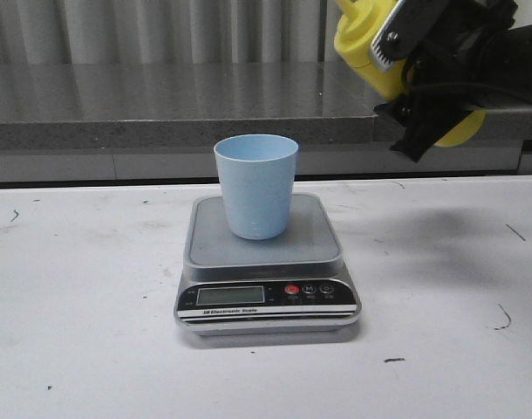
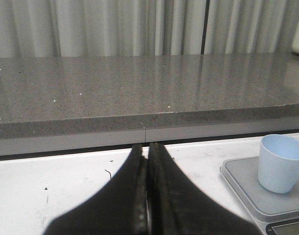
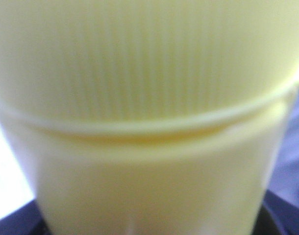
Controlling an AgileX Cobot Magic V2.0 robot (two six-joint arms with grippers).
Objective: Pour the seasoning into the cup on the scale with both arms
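Note:
The pale blue cup (image 1: 256, 185) stands upright on the steel platform of the silver-grey scale (image 1: 266, 288) at the table's middle. High at the upper right, my right gripper (image 1: 414, 83) is shut on the yellow seasoning bottle (image 1: 364, 44), which is tilted with its cap end pointing up and left, above and to the right of the cup. The bottle's ribbed cap and body (image 3: 149, 122) fill the right wrist view. My left gripper (image 2: 147, 196) is shut with nothing in it, high over the table to the left of the scale (image 2: 247, 191) and cup (image 2: 281, 163).
A grey stone counter ledge (image 1: 161, 113) runs along the back of the white table (image 1: 83, 332), with curtains behind it. Small dark scratches mark the tabletop.

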